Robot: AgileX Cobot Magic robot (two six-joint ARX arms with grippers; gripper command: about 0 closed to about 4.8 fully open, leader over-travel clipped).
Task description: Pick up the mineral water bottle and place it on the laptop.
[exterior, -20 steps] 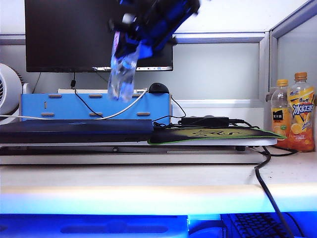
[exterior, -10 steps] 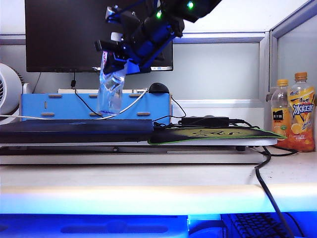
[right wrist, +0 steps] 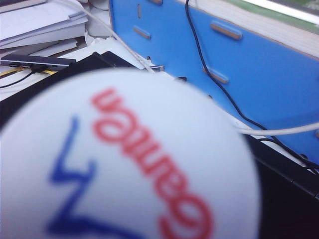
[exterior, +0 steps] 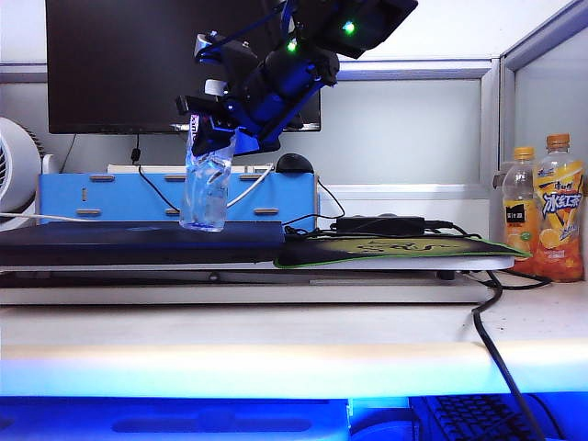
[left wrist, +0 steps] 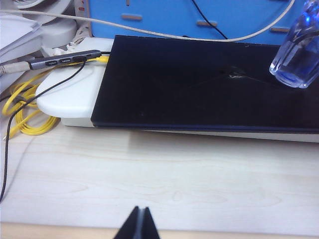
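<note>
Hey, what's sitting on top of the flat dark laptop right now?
Only the small clear plastic mineral water bottle, gripped near its top by the right hand; its base is at the flat dark laptop, but contact isn't certain. The left hand waits shut, over the desk.

Pale desk [exterior: 276, 335], grey partition [exterior: 404, 138]

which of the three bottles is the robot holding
The clear mineral water bottle, gripped by the right pincer over the laptop; the two orange-capped bottles stand untouched at right.
</note>
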